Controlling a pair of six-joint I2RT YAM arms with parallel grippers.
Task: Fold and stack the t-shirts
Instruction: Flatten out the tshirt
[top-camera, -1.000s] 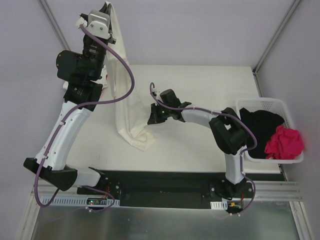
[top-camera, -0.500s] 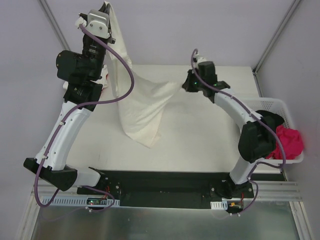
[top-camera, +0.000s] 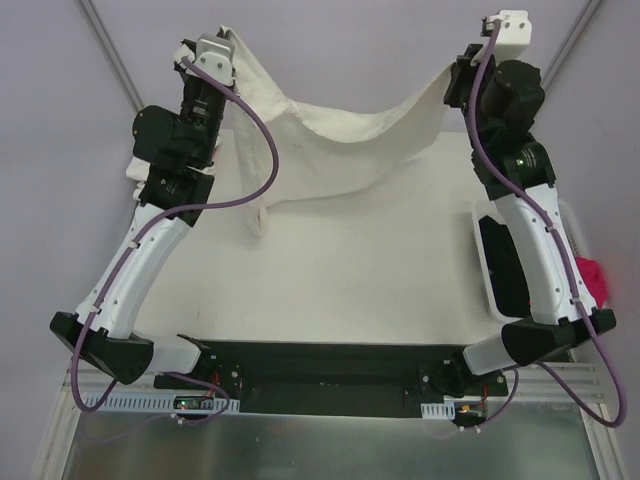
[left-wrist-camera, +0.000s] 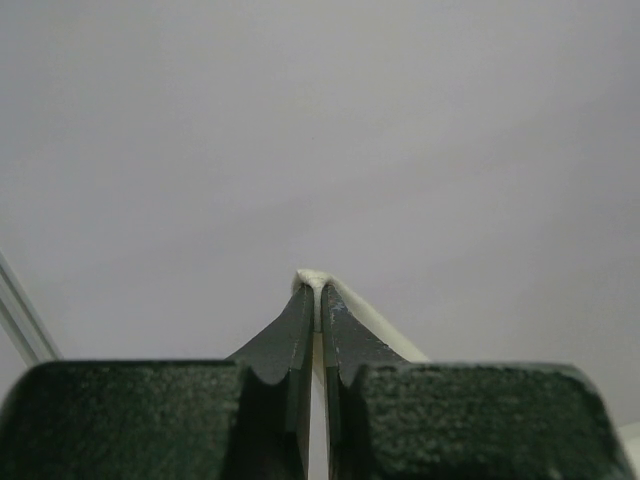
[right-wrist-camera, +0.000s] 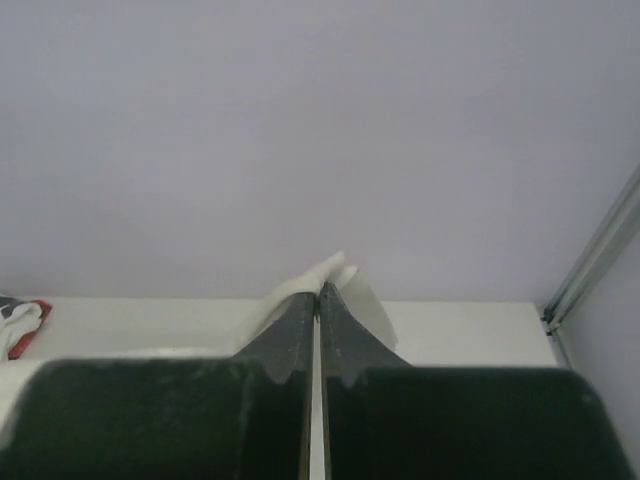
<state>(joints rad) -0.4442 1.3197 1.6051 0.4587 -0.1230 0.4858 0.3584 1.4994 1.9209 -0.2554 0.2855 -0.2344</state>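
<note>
Reaching high with both arms, I hold the cream-white t-shirt (top-camera: 340, 150) spread in the air above the table (top-camera: 380, 280). My left arm rises from its base at the near left, bends at the elbow and stretches up toward the far left corner. My left gripper (top-camera: 224, 38) is at the top, its jaws pinched tight on one edge of the cloth. In the left wrist view a small white fold pokes out between the tips. My right arm mirrors it on the right, climbing past the white basket (top-camera: 479, 215), with my right gripper (top-camera: 455, 88) clamped on the opposite edge. The t-shirt sags in a curve between the two grips. One end hangs low beside my left arm; whether it touches the table I cannot tell.
</note>
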